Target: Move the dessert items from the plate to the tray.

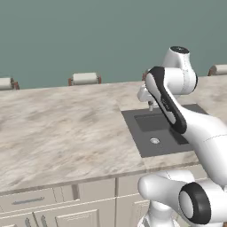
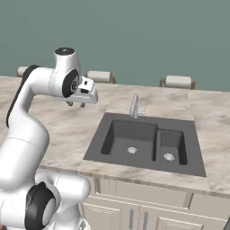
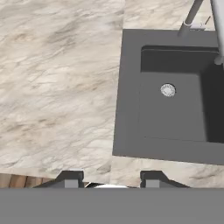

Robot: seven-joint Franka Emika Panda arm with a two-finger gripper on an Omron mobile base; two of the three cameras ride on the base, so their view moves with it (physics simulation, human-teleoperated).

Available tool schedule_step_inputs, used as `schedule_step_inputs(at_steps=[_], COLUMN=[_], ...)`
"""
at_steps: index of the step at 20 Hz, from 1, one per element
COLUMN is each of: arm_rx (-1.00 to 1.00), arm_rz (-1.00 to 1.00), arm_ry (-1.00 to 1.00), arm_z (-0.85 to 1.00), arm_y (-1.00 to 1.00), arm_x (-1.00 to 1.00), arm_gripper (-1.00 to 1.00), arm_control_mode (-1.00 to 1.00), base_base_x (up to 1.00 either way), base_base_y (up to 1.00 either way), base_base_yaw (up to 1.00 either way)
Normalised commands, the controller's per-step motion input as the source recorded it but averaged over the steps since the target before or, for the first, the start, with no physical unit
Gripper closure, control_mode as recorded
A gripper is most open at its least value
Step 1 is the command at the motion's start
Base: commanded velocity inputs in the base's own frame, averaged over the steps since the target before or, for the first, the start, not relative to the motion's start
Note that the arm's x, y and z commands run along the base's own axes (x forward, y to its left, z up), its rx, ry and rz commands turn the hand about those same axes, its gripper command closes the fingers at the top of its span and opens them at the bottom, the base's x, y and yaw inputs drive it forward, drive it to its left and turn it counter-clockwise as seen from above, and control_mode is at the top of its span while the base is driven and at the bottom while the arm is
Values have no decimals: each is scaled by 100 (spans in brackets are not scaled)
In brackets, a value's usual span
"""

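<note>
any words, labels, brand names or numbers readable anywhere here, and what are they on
None: no readable text in any view.
The marble counter, the dark sink, the faucet, the cabinet fronts and the robot arm all carry no readable lettering, label or number.
The gripper, open above the counter's edge, bears no marking either.

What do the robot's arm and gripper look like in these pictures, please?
The arm is glossy white, built of rounded tube-like links with dark grey-black bands and caps at the joints. The gripper has a boxy white hand and two small dark grey finger tips. No cables or readable markings show.
</note>
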Motion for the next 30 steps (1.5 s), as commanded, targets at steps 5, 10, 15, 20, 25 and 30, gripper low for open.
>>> schedule_step_inputs(at_steps=[5,10,15,20,25,30], arm_rx=[0,0,0,0,0,0], arm_rz=[0,0,0,0,0,0], arm_ry=[0,0,0,0,0,0], arm_z=[0,0,0,0,0,0], arm_y=[0,0,0,0,0,0], arm_x=[0,0,0,0,0,0], arm_gripper=[-100,-100,-100,-100,-100,-100], arm_control_mode=[100,100,100,100,100,100], base_base_x=[3,2,10,15,19,16], base_base_y=[41,100,100,100,100,99], base_base_yaw=[0,0,0,0,0,0])
